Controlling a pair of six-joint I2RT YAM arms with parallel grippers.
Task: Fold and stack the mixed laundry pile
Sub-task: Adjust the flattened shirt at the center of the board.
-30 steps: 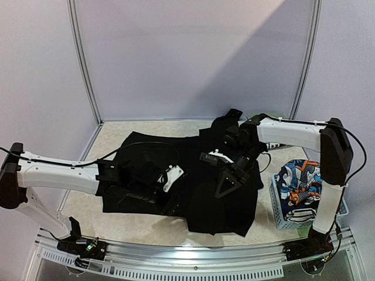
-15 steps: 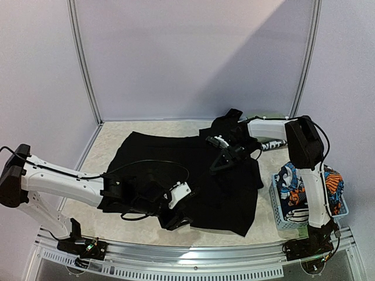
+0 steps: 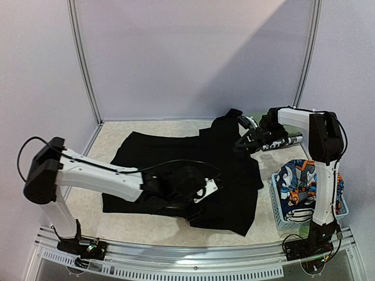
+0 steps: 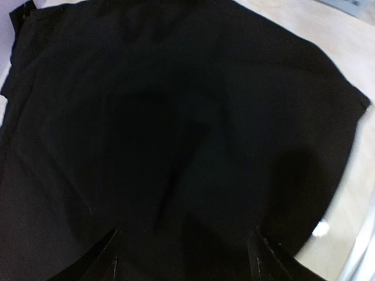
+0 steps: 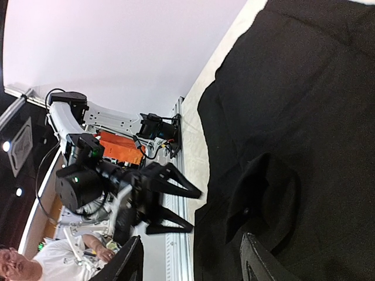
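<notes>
Top external view: the left arm stretched in from the left across the beige table; the right arm bent in from the far right.
Left gripper: fingers spread wide with nothing pinched, low over black cloth; I could not tell whether the tips touched it.
Black garment: spread mostly flat on the table, directly beneath the left gripper and running out from it on every side; its far right corner was bunched up next to the right gripper.
Right gripper: fingers parted, nothing between them, over the black garment's far right edge.
Cartoon-print garment: orange, blue and white, heaped in the basket, to the right of the right gripper and nearer the arm bases, well apart from it.
Basket: pale blue lattice plastic, just beside the black garment's right edge.
</notes>
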